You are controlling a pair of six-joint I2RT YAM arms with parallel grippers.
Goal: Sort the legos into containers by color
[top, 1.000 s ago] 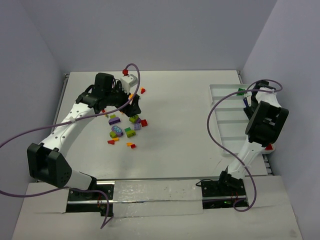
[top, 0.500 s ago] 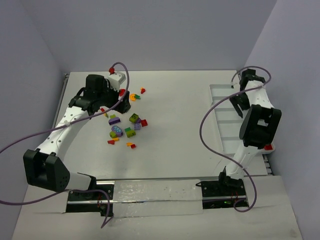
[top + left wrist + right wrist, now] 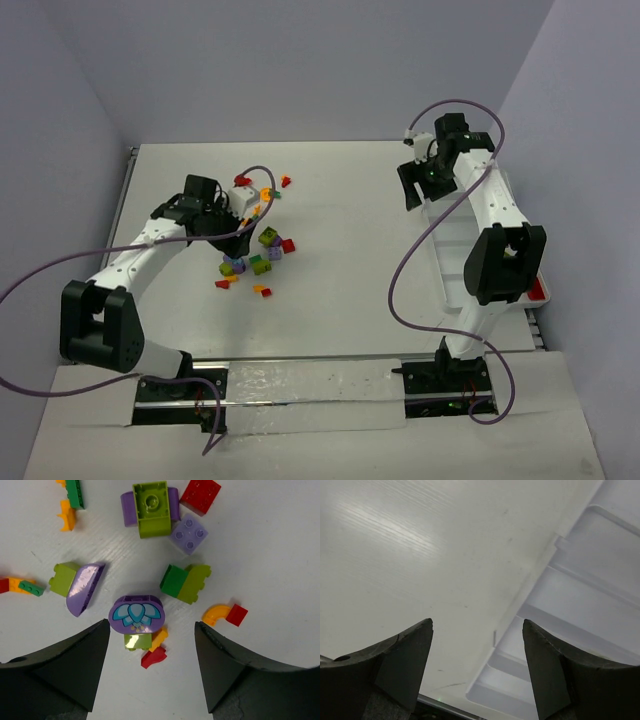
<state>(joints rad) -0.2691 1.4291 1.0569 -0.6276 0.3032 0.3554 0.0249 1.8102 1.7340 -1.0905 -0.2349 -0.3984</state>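
Observation:
The legos (image 3: 255, 255) lie scattered on the white table left of centre, in red, orange, lime, green and purple. My left gripper (image 3: 238, 232) hovers over them, open and empty. In the left wrist view the left gripper (image 3: 150, 626) has a purple flower-printed brick (image 3: 136, 613), a lime piece (image 3: 137, 641) and a small red piece (image 3: 154, 657) between its fingers, touching neither. The containers, a long white divided tray (image 3: 455, 262), run along the right side. My right gripper (image 3: 414, 190) is open and empty above the tray's far left corner (image 3: 580, 610).
A clear plastic strip (image 3: 310, 385) runs along the near edge between the arm bases. Purple cables loop from both arms over the table. A small red piece (image 3: 537, 292) shows at the tray's near right end. Walls close in left, right and behind.
My left gripper has come toward the near side onto the pile, its jaws slightly narrower. My right arm has swung left from over the tray to its far left corner, jaws wider.

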